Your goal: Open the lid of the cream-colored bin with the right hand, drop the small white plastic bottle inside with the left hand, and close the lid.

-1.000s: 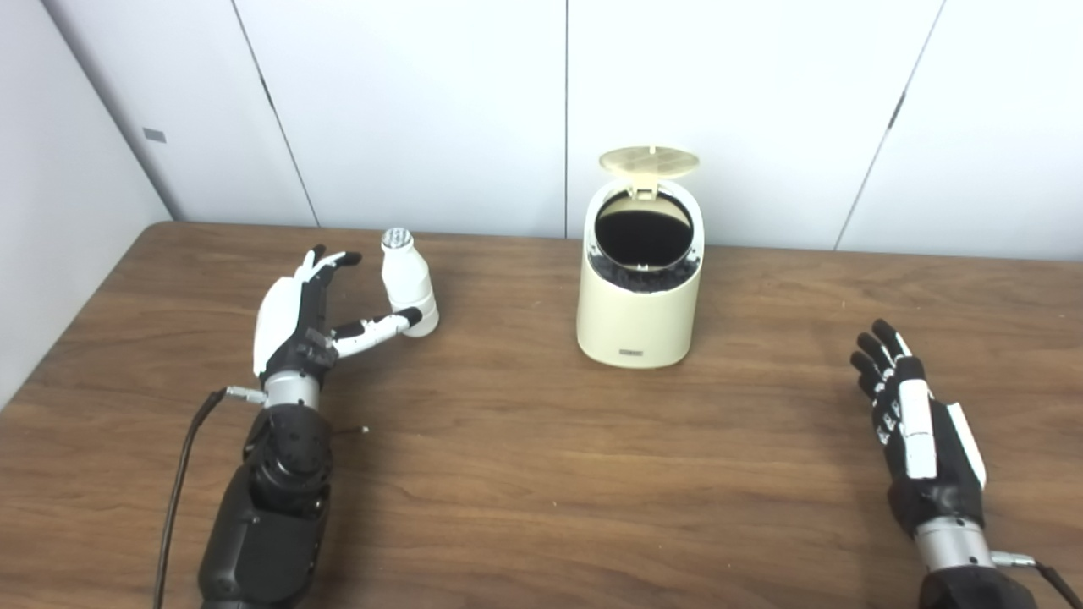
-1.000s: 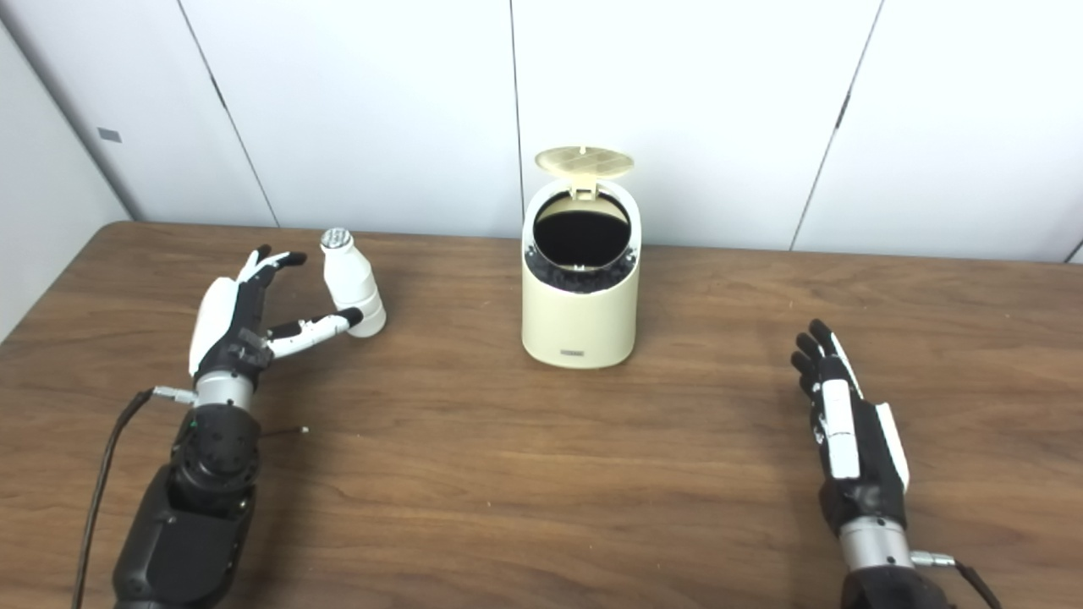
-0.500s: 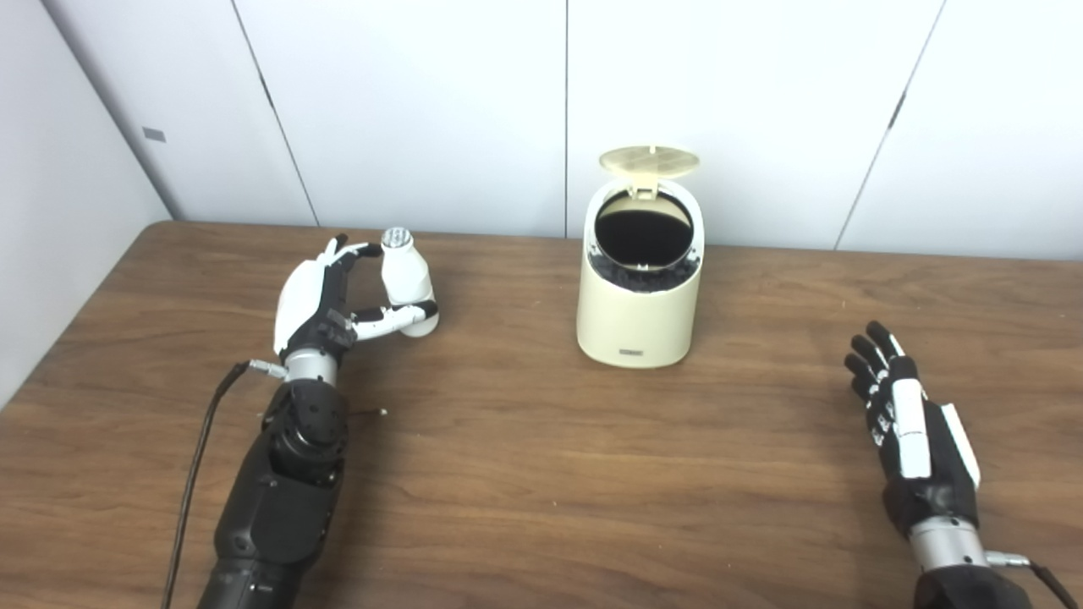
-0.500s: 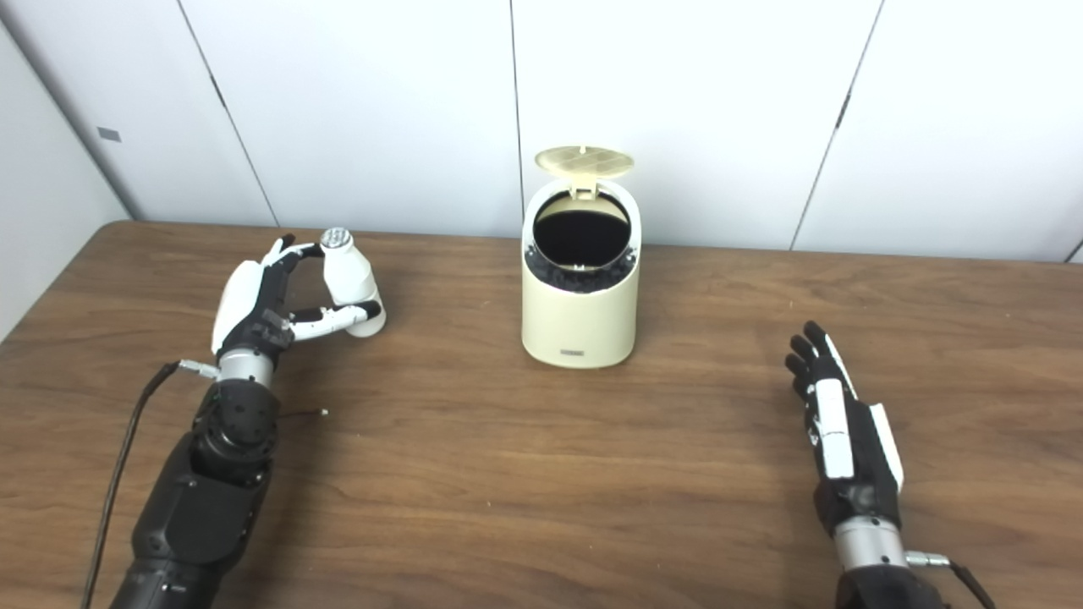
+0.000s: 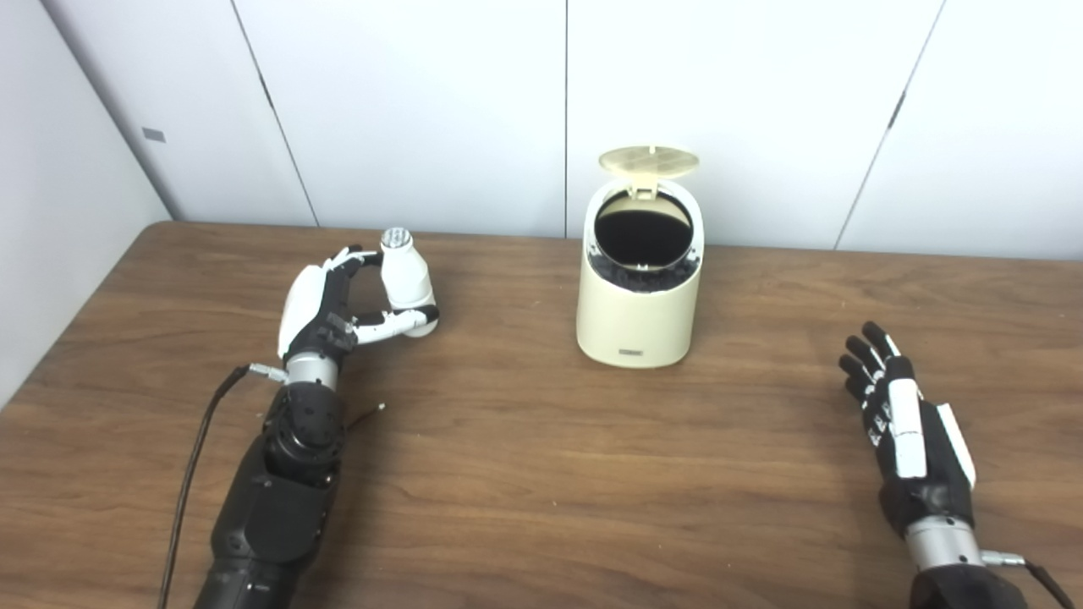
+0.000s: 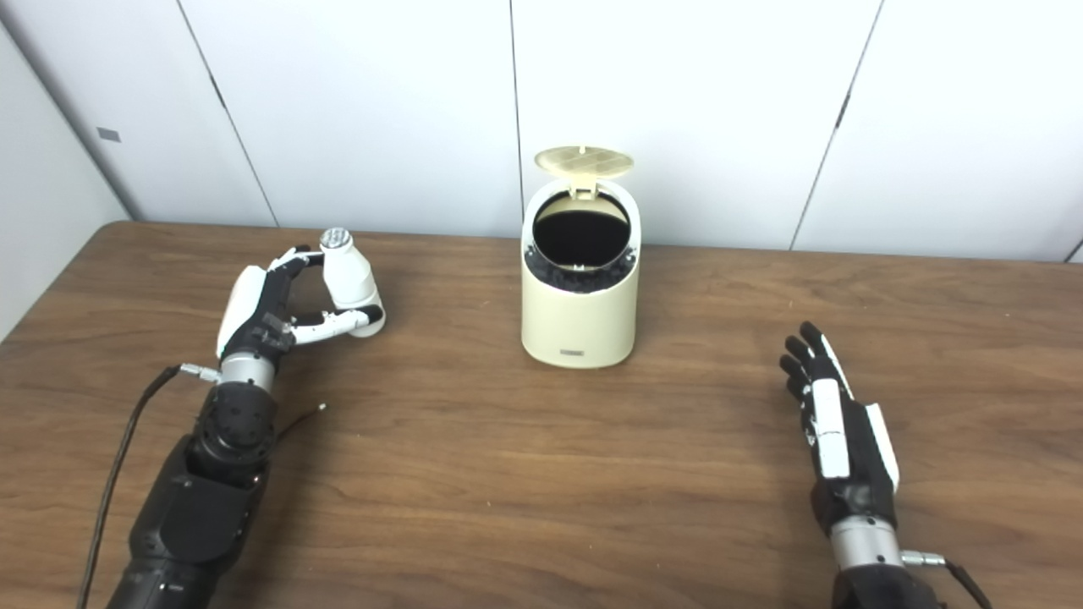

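A: Status of the bottle?

B: It stands on the table, toward the far left corner, upright, with the cap up and the base on the wood. The left hand is curled round it from the left: fingers at the neck, thumb at the base. Contact is seen at both ends, but a firm clamp cannot be confirmed; the bottle is judged not yet lifted.

A: Bin?

B: Set near the far edge, about mid-table, well apart to the right of the bottle. The lid is up and the mouth is exposed.

A: Right hand?

B: Parked near the right edge, fingers extended and spread, nothing held.

A: Key relation?

B: The long axis is near-vertical and lies right of the palm. Lift and a rightward carry are expected.
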You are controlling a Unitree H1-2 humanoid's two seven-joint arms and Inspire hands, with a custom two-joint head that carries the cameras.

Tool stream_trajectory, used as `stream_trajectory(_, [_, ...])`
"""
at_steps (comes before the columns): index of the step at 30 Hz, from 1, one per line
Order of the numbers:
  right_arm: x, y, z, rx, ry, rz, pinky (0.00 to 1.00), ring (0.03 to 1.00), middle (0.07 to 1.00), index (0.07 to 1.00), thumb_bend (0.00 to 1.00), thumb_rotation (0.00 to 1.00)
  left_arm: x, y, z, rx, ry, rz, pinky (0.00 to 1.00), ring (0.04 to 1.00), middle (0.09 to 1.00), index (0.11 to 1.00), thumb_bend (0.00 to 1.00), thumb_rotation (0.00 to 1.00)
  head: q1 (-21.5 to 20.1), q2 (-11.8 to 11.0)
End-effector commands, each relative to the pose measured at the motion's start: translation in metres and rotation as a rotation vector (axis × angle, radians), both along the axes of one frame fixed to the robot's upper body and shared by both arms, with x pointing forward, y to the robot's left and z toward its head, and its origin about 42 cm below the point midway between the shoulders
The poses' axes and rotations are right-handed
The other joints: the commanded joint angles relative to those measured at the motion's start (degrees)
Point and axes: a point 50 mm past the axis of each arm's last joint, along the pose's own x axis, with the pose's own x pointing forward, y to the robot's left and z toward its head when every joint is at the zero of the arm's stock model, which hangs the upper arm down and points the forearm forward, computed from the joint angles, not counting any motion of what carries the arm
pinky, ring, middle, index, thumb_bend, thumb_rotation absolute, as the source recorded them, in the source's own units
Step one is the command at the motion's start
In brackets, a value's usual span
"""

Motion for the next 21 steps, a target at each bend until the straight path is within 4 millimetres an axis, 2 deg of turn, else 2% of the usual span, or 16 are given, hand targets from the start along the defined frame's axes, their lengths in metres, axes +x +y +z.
stream_trajectory(1, [0.0061, 0.0025, 0.0153, -0.012, -0.081, 0.012, 0.97, 0.927, 0.934, 0.940, 0.56, 0.99, 0.0130, 0.0013, 0.0261, 0.018, -0.099, -0.017, 0.96, 1.000, 0.937, 0.730, 0.88, 0.28, 0.0, 0.0])
stream_trajectory(15, [0.0066, 0.0034, 0.0152, -0.012, -0.083, 0.011, 0.95, 0.929, 0.933, 0.943, 0.55, 1.00, 0.0160, -0.0012, 0.0273, -0.017, -0.106, -0.036, 0.94, 0.994, 0.919, 0.699, 0.86, 0.23, -0.4, 0.1])
stream_trajectory(18, [0.0064, 0.0033, 0.0152, -0.008, -0.082, 0.011, 0.96, 0.929, 0.933, 0.943, 0.55, 1.00, 0.0156, -0.0005, 0.0255, -0.032, -0.107, -0.041, 0.94, 0.989, 0.914, 0.677, 0.82, 0.20, -0.4, 0.2])
stream_trajectory(21, [0.0056, 0.0041, 0.0173, 0.000, -0.083, 0.008, 0.95, 0.926, 0.930, 0.942, 0.54, 1.00, 0.0147, -0.0005, 0.0238, -0.045, -0.133, -0.041, 0.95, 0.977, 0.901, 0.627, 0.77, 0.11, -0.3, 0.3])
